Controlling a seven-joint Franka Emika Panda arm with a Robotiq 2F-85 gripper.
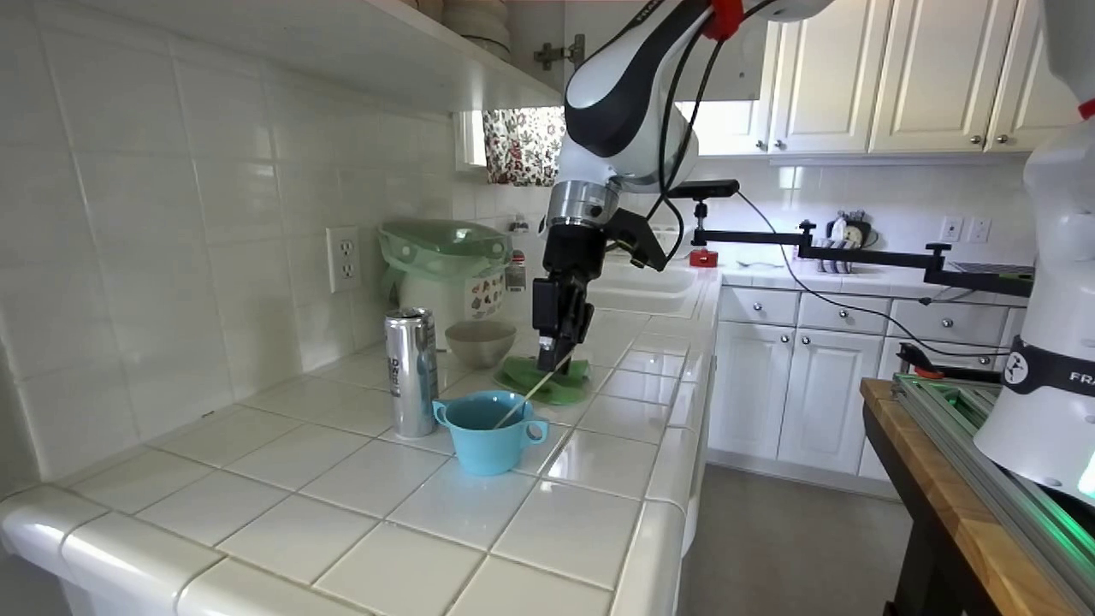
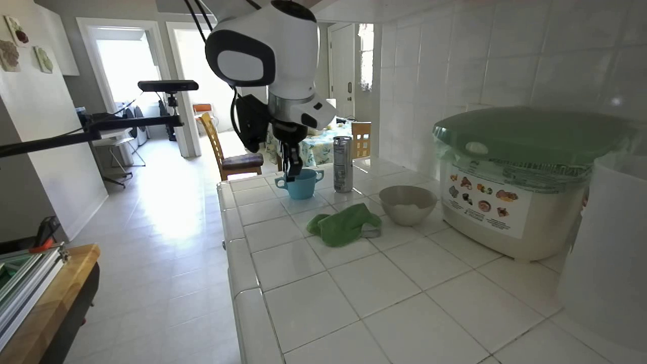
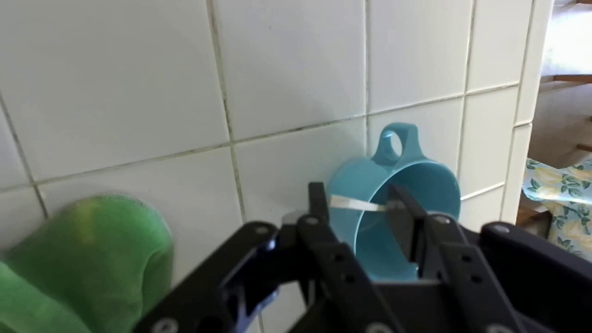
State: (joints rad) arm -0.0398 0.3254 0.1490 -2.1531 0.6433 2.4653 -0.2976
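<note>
Left to right in an exterior view: a light-blue, round, two-handled cup (image 1: 486, 451) stands on the tabletop, below and left of the claw. A slim, pale, wood-like stick (image 3: 347, 203) has its lower end inside the cup and leans out over the rim, its upper end at the claw's tips. The black two-fingered claw (image 3: 359, 202) has its fingers partly spread, the stick crossing the gap between them in the wrist view; whether either finger presses on it cannot be told.

Handling, judged: stick likely very light and stiff, thin enough to pivot or roll in a pinch, liable to snap under sideways load. Best hold: near the upper end, clear of the rim, across its narrow width. Cup appears plastic, smooth and light; a dragged stick could shift it.

Surface: tabletop (image 1: 556, 547) of glossy white square tiles with grout lines; low friction expected.

Room, left to right in the same view: white wall outlet (image 1: 344, 259), well left of the claw; tall silver metal can (image 1: 411, 376), left of the claw, near the cup; green-lidded pale bin (image 1: 445, 257), farther back on that side; beige rounded bowl (image 1: 481, 346), nearer the claw; crumpled green cloth (image 1: 566, 390), below and beyond it; white sink (image 1: 650, 297), farther beyond; white cabinets (image 1: 754, 402), off to its right.
</note>
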